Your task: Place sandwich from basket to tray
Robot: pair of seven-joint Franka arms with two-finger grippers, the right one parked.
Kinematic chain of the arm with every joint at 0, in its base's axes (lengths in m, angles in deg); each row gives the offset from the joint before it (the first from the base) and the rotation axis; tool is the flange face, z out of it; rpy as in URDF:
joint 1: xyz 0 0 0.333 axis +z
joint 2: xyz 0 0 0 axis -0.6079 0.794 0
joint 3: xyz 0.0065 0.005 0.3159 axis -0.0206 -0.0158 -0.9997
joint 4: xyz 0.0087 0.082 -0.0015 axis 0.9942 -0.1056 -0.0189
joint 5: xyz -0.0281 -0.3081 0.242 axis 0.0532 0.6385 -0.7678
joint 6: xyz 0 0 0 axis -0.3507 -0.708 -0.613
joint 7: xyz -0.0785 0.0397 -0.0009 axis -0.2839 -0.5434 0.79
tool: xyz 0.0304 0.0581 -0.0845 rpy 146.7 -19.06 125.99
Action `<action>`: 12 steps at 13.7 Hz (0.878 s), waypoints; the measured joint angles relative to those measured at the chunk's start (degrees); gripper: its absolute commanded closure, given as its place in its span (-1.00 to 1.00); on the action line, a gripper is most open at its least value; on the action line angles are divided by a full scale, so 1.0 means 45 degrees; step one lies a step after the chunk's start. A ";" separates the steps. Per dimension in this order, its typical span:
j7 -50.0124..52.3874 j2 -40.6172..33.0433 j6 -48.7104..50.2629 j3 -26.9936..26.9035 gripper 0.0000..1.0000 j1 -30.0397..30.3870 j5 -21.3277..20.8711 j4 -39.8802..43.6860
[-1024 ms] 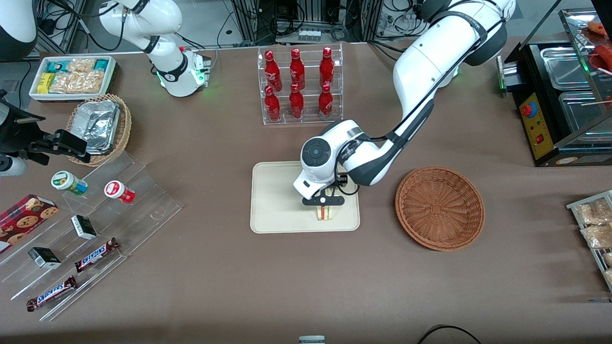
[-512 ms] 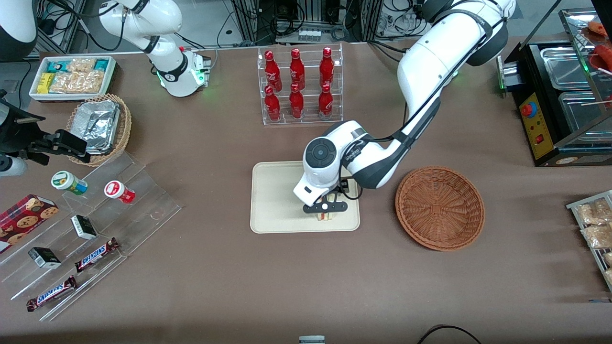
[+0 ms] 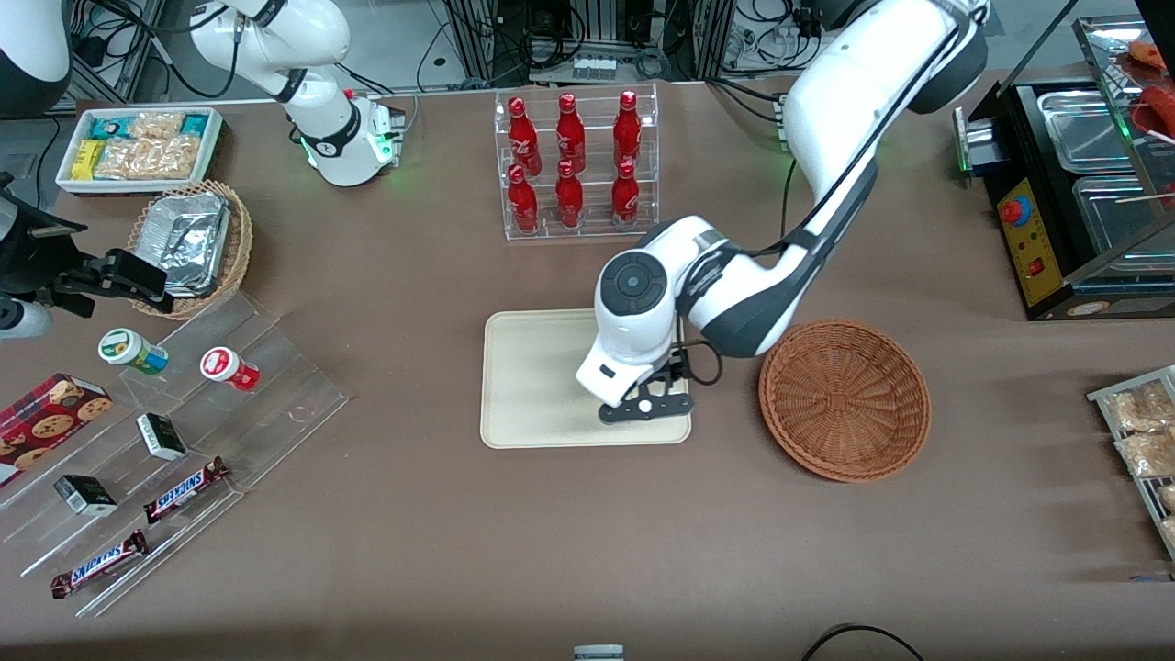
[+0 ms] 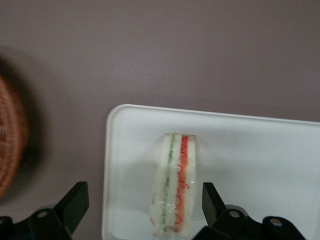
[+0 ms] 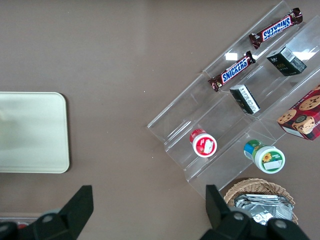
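The sandwich [image 4: 175, 190], a white wedge with green and red filling lines, lies on the cream tray [image 4: 260, 150] near its corner. My left gripper [image 4: 142, 195] hangs above it, open. Its black fingers [image 4: 76, 200] stand wide on both sides of the sandwich and touch nothing. In the front view the gripper [image 3: 645, 407] is over the part of the tray [image 3: 532, 386] nearest the basket and hides the sandwich. The reddish-brown basket [image 3: 844, 399] sits beside the tray toward the working arm's end, with nothing in it. Its rim [image 4: 10, 135] shows in the left wrist view.
A clear rack of red bottles [image 3: 574, 165] stands farther from the camera than the tray. Toward the parked arm's end lie a stepped acrylic display with snacks [image 3: 174, 431], a tan basket of foil trays [image 3: 188, 243] and a white snack box [image 3: 138, 147]. A black machine [image 3: 1074, 184] stands at the working arm's end.
The gripper has risen off the sandwich and shifted slightly toward the basket. The sandwich stays on the tray.
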 measured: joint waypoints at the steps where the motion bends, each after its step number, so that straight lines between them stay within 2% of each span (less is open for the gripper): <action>1: 0.0000 -0.0324 0.0288 -0.0205 -1.00 0.0010 0.0015 0.0103; 3: -0.0108 -0.1066 0.0488 -0.0901 -1.00 -0.0010 0.0546 0.0136; 5: -0.1177 -0.1934 0.0788 -0.2068 -1.00 -0.0018 0.1808 -0.0020; 7: -0.2277 -0.2904 0.1009 -0.3152 -1.00 0.0015 0.2682 -0.0469; 12: -0.4325 -0.4669 0.2742 -0.5099 -1.00 0.0015 0.3524 -0.0978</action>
